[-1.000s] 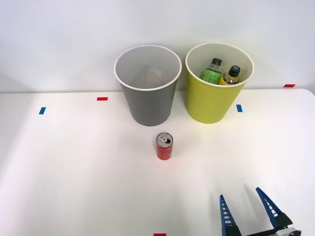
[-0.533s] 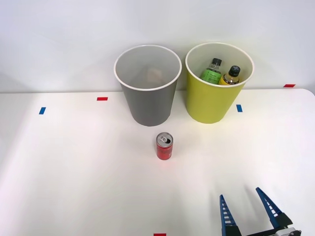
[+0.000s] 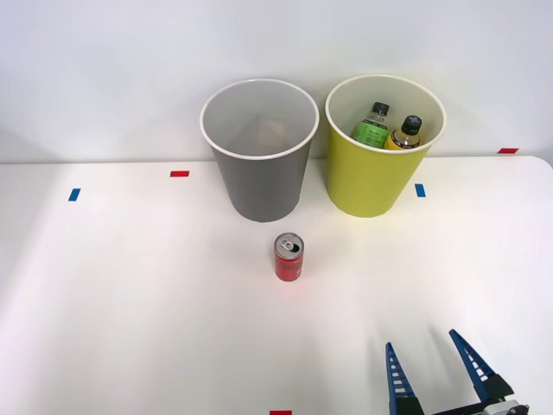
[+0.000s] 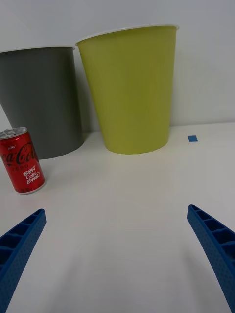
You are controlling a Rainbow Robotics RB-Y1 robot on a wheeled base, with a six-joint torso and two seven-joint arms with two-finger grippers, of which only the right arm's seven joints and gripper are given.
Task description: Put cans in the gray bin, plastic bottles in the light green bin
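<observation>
I have the right hand (image 3: 436,372) low at the tabletop's (image 3: 130,303) near edge, toward its right corner, with its blue ribbed fingers (image 4: 19,244) spread wide and nothing between them. The red can (image 3: 289,257) stands upright near the middle of the tabletop, well apart from my hand and just in front of the gray bin (image 3: 259,151). That bin sits at the far edge, beside the light green bin (image 3: 380,147); whether the two touch I cannot tell. Inside the light green bin I see both plastic bottles, the dark one with the green label (image 3: 372,126) and the yellow-orange one (image 3: 405,133), leaning side by side. From the wrist camera the can (image 4: 21,160) stands in front of the gray bin (image 4: 46,98).
</observation>
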